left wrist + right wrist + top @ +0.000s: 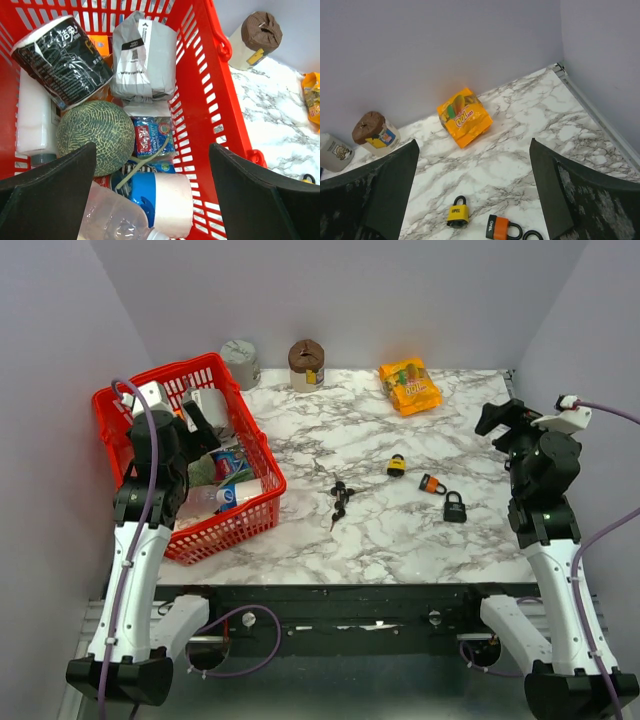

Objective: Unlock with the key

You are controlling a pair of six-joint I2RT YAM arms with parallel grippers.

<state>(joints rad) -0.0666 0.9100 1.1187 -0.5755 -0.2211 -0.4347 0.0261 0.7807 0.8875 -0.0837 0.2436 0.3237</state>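
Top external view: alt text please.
A bunch of keys lies on the marble table, with a yellow padlock, orange padlock and black padlock to its right. The left gripper hangs open over a red basket, the right gripper open by the table's right edge.

Marble table (400, 530): red basket (235, 528), keys (340, 498), yellow padlock (397, 466), orange padlock (432, 483), black padlock (455, 508), snack bag (410, 386).

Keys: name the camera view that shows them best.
Top external view: the keys lie in full sight on the marble table, left of the three padlocks. Neither wrist view shows them.
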